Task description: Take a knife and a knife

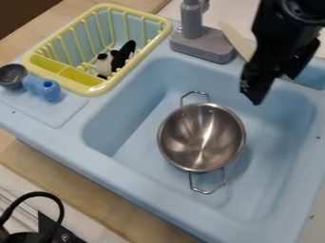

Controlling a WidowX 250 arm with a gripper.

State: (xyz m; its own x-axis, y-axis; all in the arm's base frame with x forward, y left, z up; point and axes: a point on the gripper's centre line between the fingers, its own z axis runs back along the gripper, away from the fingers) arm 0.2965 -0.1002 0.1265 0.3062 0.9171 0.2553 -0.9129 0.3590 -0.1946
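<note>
While the black arm [289, 28] comes in over the far right corner of the light blue sink unit [95, 159], its tool [272, 88] hangs down above the far right part of the basin [133, 128]. Whether the tool is wide, narrow or holding something I cannot tell. A pale, knife-like piece [236, 40] slants from just beside the grey faucet [203, 43], at the unit's far edge, down toward the tool, its lower end hidden behind it; I cannot tell if the two touch.

In the basin sits a round steel pot [203, 137], upright, with one wire handle [194, 94] toward the faucet and the other [207, 184] toward the near edge.

At the unit's far left corner stands a yellow dish rack [100, 89] with a black-and-white thing [119, 58] inside. Near the rack, at the unit's left end, are a small blue piece [42, 88] and, just beside it, a dark grey cup [12, 75].

Wooden tabletop [63, 179] runs along the unit's near edge, and a black cable [44, 194] loops at the lower left.
</note>
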